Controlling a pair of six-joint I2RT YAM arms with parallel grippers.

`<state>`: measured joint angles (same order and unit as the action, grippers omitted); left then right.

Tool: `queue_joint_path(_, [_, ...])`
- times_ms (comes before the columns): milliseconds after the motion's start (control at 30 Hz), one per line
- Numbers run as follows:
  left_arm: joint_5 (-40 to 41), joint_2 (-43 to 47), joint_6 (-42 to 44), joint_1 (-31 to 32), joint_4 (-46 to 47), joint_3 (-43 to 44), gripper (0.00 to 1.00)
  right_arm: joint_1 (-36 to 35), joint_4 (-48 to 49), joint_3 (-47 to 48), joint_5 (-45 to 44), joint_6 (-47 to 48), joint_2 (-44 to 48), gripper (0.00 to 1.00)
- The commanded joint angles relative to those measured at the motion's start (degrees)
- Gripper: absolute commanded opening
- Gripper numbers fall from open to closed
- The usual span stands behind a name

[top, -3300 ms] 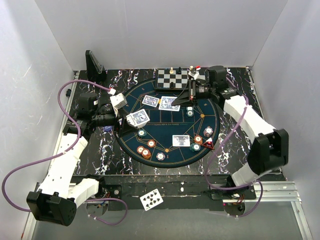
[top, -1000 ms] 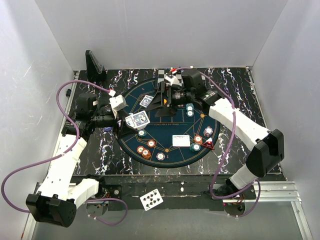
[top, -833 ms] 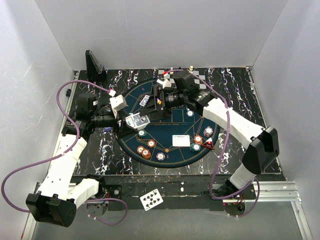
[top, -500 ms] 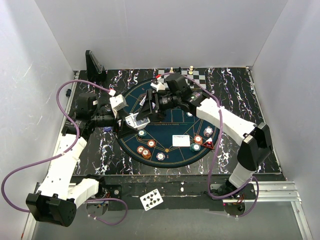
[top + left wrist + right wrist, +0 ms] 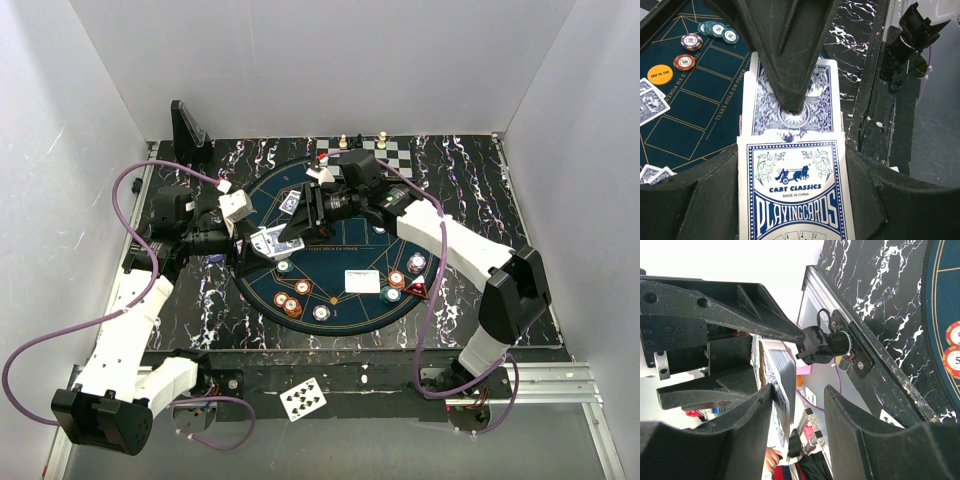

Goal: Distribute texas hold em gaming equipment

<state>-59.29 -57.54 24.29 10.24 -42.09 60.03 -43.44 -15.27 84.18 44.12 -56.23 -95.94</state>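
Glossy printed card box (image 5: 796, 200) and paper playing cards (image 5: 790, 102), held in matt black scuffed plastic left gripper (image 5: 790, 65); surface (image 5: 470, 190) glossy black marble-look; mat (image 5: 695, 95) matt dark-blue cloth.

Right gripper (image 5: 297, 222) seemingly crowds left gripper (image 5: 250, 250).

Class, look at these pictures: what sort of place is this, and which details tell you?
Probably a robot test cell staged as a poker table: plain white walls box in a marbled black tabletop, with two arms bolted at its near edge and a round Texas Hold'em mat.
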Motion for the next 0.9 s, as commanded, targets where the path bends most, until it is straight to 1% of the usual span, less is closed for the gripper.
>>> queue_joint_path(0, [-2.3, 2.0, -0.5, -0.1, 2.6, 0.8, 0.00, 2.0, 1.7, -4.2, 0.4, -0.8, 4.5, 0.51])
queue_joint_path(133, [-2.3, 2.0, -1.0, -0.1, 3.2, 0.8, 0.00, 2.7, 1.8, -6.2, 0.3, -0.9, 6.6, 0.51])
queue_joint_path(233, [-2.3, 1.8, -1.3, -0.1, 3.5, 0.8, 0.00, 2.9, 1.2, -6.0, 1.1, -1.0, 6.9, 0.51])
queue_joint_path(467, [-2.1, 2.4, -1.3, -0.2, 3.9, -0.2, 0.00, 3.5, 0.1, -6.8, 1.4, -0.6, 9.2, 0.47])
queue_joint_path(600, [-1.9, 2.7, -1.1, -0.1, 3.9, -0.6, 0.00, 4.6, 0.2, -9.0, 2.4, -1.0, 10.8, 0.43])
queue_joint_path(867, [-1.9, 2.7, -1.4, -0.1, 4.5, -0.8, 0.00, 5.7, 1.9, -12.3, 3.2, -2.7, 13.6, 0.40])
